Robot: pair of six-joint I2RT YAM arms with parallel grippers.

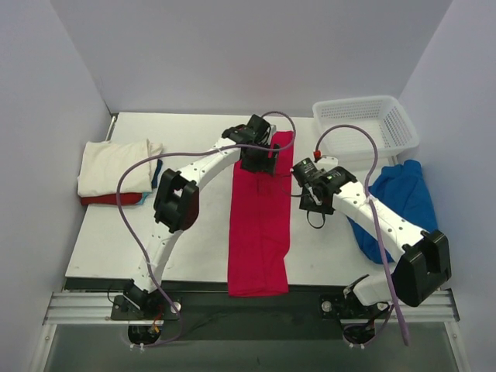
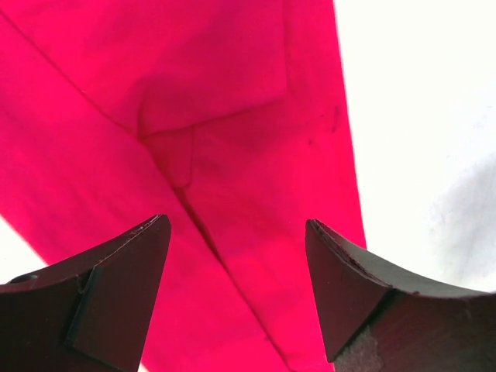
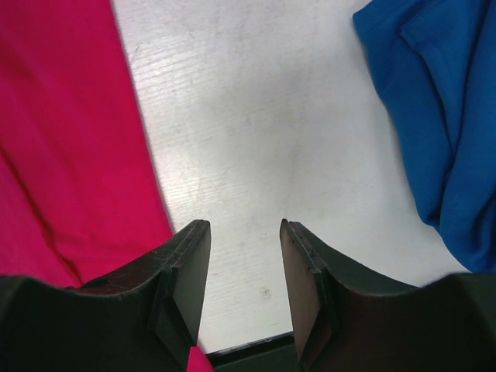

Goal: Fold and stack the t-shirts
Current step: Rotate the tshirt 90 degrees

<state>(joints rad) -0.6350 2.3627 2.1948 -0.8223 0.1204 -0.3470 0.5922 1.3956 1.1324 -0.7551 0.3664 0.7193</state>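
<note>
The crimson red t-shirt [image 1: 260, 225] lies folded into a long narrow strip down the middle of the table. My left gripper [image 1: 260, 161] hovers over its far end, open and empty. In the left wrist view the red cloth [image 2: 217, 116], with a diagonal crease, fills the space under the gripper [image 2: 236, 225]. My right gripper [image 1: 304, 175] is open and empty just right of the strip, over bare table [image 3: 256, 116] in the right wrist view [image 3: 245, 226]. The royal blue t-shirt [image 1: 399, 203] lies crumpled at the right. The cream t-shirt [image 1: 116, 167] lies folded at the left.
A white lattice basket [image 1: 366, 124] stands at the back right. The cream shirt rests on other folded cloth, with a red edge [image 1: 108, 199] and a blue edge [image 1: 157, 172] showing. White walls close in the table on three sides.
</note>
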